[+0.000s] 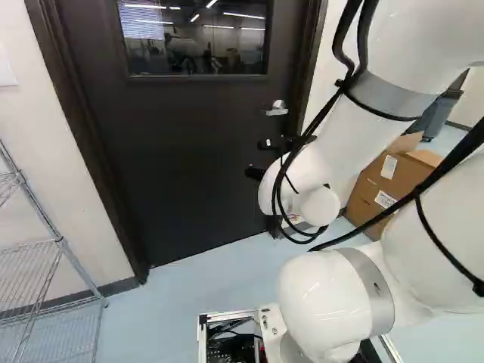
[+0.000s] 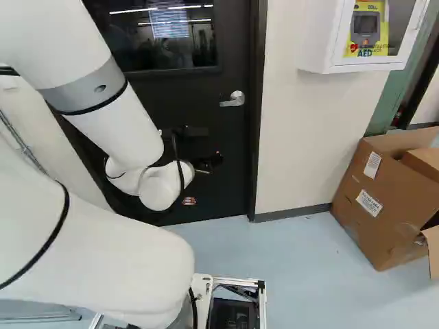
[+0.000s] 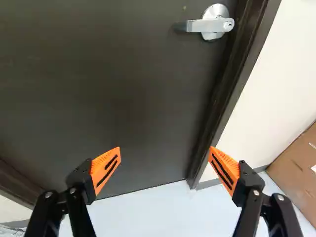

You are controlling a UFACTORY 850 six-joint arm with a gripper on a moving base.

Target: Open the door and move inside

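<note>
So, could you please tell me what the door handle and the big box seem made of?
The door handle looks like satin metal, possibly steel, from its silvery sheen. The big box seems matte cardboard, from its brown, folded flaps.

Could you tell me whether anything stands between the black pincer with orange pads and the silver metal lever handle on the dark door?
Nothing visible does: the open pincer faces the dark door, with the handle unobstructed. The brown cardboard box stands aside, beyond the door frame.
</note>
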